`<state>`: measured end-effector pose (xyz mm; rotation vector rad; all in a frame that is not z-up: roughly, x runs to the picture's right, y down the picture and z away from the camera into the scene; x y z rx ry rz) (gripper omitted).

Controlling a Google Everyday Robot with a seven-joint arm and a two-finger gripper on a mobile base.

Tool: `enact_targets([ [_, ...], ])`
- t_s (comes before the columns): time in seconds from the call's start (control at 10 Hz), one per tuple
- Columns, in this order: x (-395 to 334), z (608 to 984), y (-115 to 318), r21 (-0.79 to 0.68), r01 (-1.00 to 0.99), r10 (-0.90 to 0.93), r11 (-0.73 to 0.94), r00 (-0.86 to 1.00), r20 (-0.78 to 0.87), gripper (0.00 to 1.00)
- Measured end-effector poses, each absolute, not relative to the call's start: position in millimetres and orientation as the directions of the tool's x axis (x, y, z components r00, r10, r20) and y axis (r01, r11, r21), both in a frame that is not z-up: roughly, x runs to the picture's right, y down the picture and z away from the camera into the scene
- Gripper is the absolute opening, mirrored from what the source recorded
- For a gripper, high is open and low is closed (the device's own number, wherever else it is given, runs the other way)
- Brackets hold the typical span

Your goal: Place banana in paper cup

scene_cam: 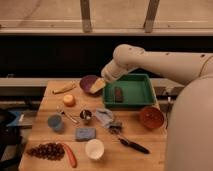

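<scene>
The banana [65, 88] is small and pale yellow and lies at the table's far left, left of the purple bowl [87, 84]. The paper cup [94, 148] is white with a pale inside and stands upright near the front edge, at the middle. My gripper [98, 85] is at the end of the white arm that reaches in from the right. It hangs over the right rim of the purple bowl, between the bowl and the green tray [145, 100]. It is well right of the banana and far behind the cup. I see nothing held in it.
A brown item [118, 94] lies in the green tray. Across the table are an orange fruit [69, 100], a light-blue cup [55, 122], a metal cup [86, 116], a blue sponge [85, 133], grapes [44, 150], a red pepper [71, 155], a grey cloth [104, 117], a black-handled tool [132, 145] and a red bowl [151, 116].
</scene>
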<state>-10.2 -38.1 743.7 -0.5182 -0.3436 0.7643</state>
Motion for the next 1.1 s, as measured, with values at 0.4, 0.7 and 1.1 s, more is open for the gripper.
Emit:
enact_targets([
  [0.4, -10, 736, -35, -0.543, -0.558, 0.713, 0.628, 0.692, 0.113, 0.80],
  [0.7, -46, 749, -35, -0.564, -0.497, 0.669, 0.659, 0.730, 0.138, 0.80],
  [1.1, -101, 780, -38, -0.628, -0.421, 0.646, 0.655, 0.743, 0.176, 0.80],
])
